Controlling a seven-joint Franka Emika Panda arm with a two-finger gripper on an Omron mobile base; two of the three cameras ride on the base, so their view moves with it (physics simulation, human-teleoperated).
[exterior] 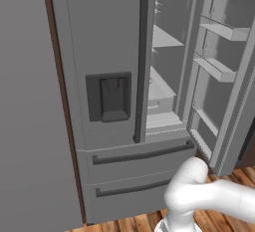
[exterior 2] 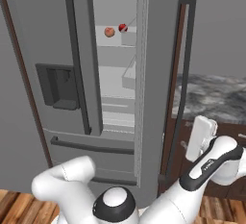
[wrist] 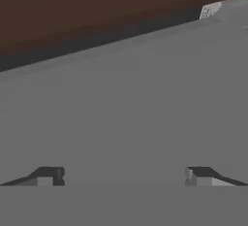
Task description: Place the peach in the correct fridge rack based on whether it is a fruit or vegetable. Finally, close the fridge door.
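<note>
Pincer [wrist: 124,176] agape, tips in view

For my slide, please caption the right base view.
Peach beside a red fruit on a fridge rack; door open.

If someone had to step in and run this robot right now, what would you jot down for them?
Gripper: open and holding nothing, facing a flat grey surface in the hand view.
Peach: already on a fridge rack high inside the fridge, beside a darker red fruit.
Done: the peach is placed.
Left: the right fridge door stands wide open; it has to be pushed shut. The arm is off to the right of that door in the right base view.
</note>
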